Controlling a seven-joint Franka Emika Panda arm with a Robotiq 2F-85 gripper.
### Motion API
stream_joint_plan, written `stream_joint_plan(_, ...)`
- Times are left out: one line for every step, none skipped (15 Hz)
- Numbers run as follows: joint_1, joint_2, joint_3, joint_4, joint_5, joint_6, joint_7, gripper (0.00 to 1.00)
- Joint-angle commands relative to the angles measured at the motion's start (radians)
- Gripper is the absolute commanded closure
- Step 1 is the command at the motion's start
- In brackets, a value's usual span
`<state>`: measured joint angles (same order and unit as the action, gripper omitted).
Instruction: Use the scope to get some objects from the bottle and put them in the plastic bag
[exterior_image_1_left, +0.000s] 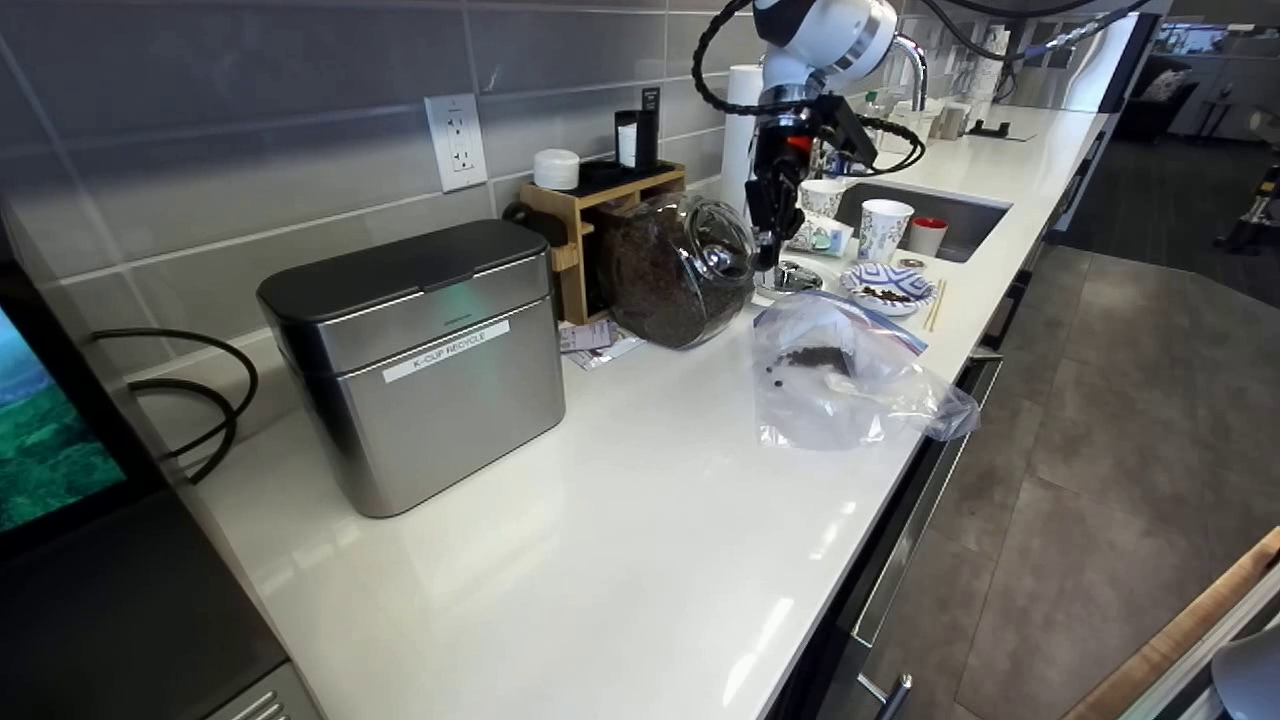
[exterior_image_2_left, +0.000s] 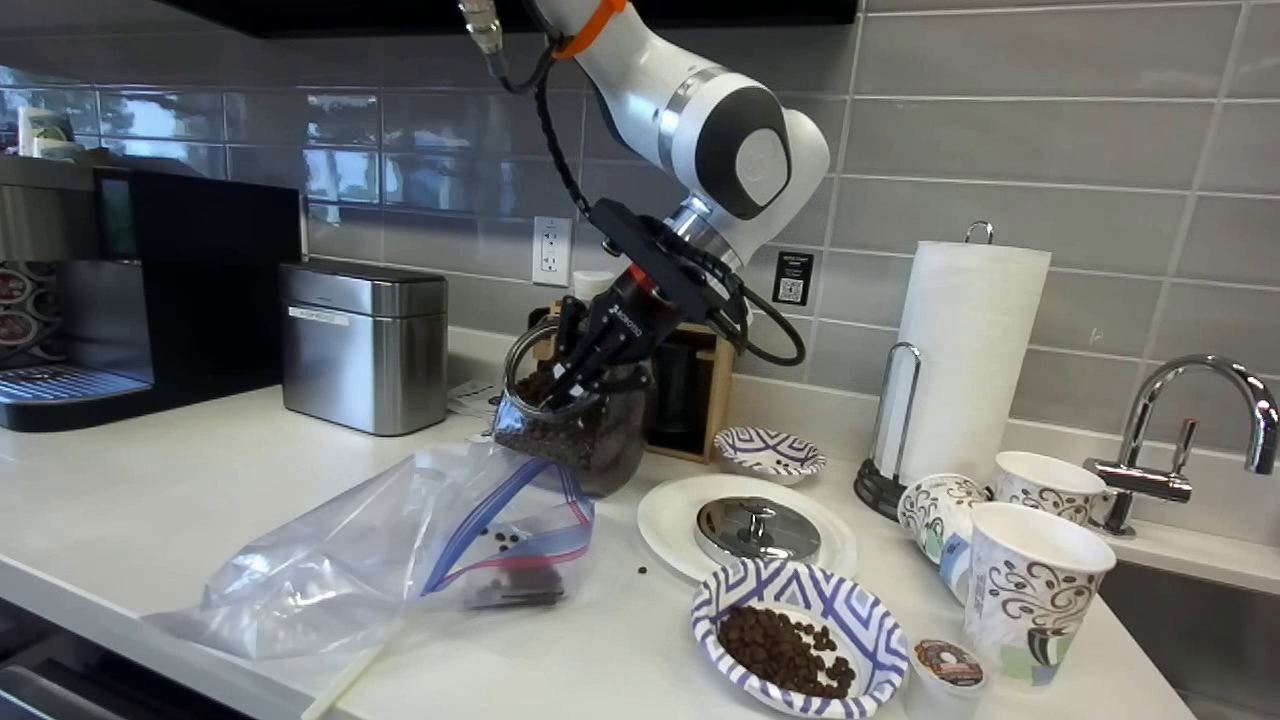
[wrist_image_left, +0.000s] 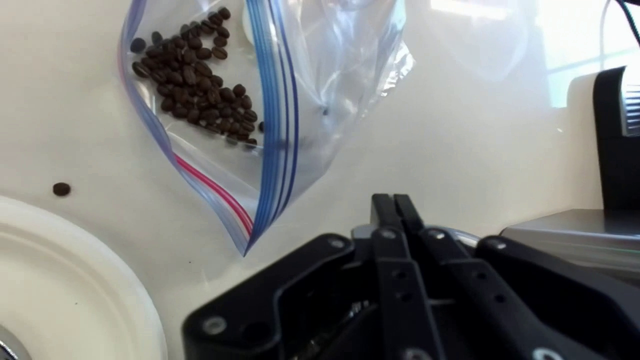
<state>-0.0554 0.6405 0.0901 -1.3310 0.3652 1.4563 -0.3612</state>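
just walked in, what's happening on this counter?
A robot arm has its tool at the mouth of a glass jar, jaws close together; whether they grip anything can't be told. Coffee beans already lie in the plastic bag on the counter, and one loose bean sits outside it.

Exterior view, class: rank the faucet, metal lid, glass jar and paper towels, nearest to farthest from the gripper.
1. Glass jar, mouth by the gripper
2. Metal lid, on the plate
3. Paper towels, farther right
4. Faucet, far right

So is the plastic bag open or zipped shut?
Open: in the wrist view, the plastic bag gapes between its zip edges, coffee beans inside.
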Motion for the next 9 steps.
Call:
stream_joint_plan(0.030,0.034,0.012,0.071,-0.089,-0.050,-0.015,0.99)
stream_joint_plan(0.037,0.046,0.017,0.090,-0.105,-0.064,-0.020,0.99)
stream_joint_plan(0.045,0.058,0.021,0.108,-0.123,-0.076,-0.021,0.99)
stream_joint_plan(0.052,0.071,0.025,0.126,-0.136,-0.090,-0.024,0.99)
stream_joint_plan(0.056,0.080,0.029,0.139,-0.143,-0.100,-0.028,0.99)
stream_joint_plan(0.057,0.093,0.034,0.156,-0.141,-0.114,-0.032,0.99)
stream_joint_plan(0.055,0.102,0.038,0.167,-0.137,-0.122,-0.034,0.99)
stream_joint_plan(0.051,0.108,0.042,0.174,-0.128,-0.124,-0.040,0.99)
stream_joint_plan(0.048,0.115,0.043,0.183,-0.124,-0.131,-0.042,0.99)
